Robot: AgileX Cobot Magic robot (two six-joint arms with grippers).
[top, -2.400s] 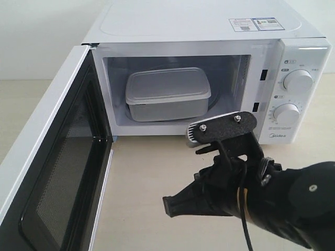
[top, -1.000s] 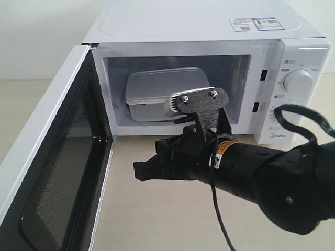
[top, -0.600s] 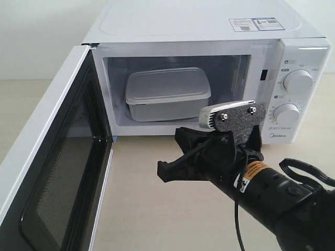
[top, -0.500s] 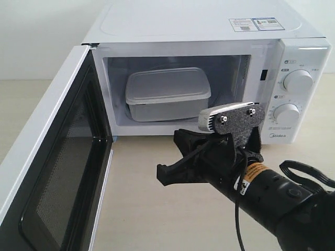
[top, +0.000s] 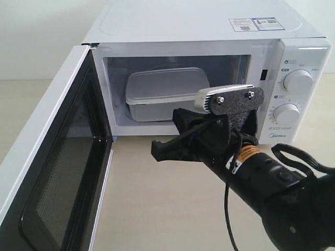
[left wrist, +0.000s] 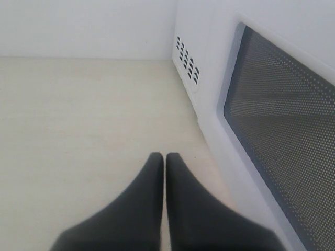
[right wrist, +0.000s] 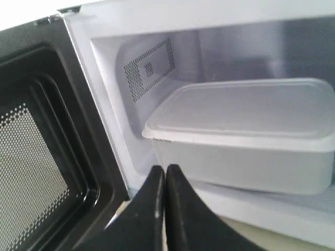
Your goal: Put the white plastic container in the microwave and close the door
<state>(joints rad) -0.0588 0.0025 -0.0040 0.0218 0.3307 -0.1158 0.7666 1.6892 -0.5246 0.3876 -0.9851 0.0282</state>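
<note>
The white plastic container sits inside the cavity of the white microwave, lid on. The door stands swung wide open on the left, its black inner frame facing the cavity. My right gripper is shut and empty, hovering above the table in front of the opening and pointing left toward the door. In the right wrist view the shut tips sit just before the container and the door's inner frame. My left gripper is shut and empty beside the door's outer face; it does not show in the exterior view.
Two round dials are on the microwave's right panel. Stickers lie on its top. The beige table runs in front, and a black cable hangs from my right arm. Vent holes mark the microwave's side.
My right gripper swung back to the right, then edged left and closer to the microwave opening. The container and the door have not moved.
</note>
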